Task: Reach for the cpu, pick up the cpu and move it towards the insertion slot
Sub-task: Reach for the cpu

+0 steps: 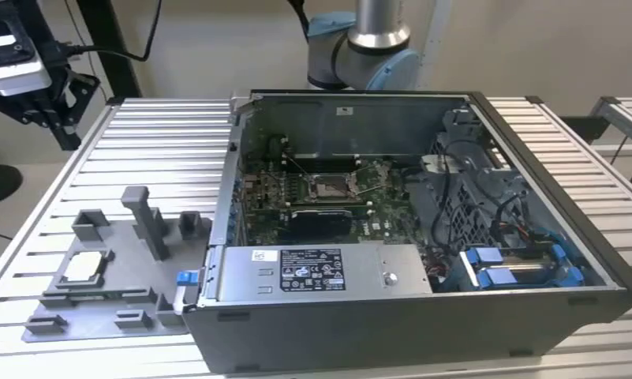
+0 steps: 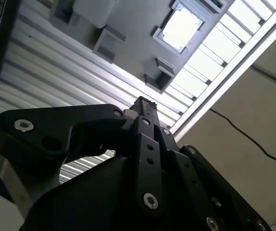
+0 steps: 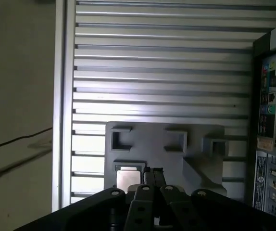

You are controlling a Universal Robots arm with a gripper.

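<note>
the arm [image 1: 371, 43] has a polished silver tube above a grey joint with a pale blue cap. the gripper [image 2: 143, 103] is matte black in both wrist views, built of flat angular links with rounded ends and small silver screw heads.

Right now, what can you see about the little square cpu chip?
The cpu is a small flat square with a pale silvery top and a thin tan rim. It lies flat in a square pocket of the grey fixture on the exterior view's left, beside the open case. Only the fixture touches it; the end effector is well clear.
</note>
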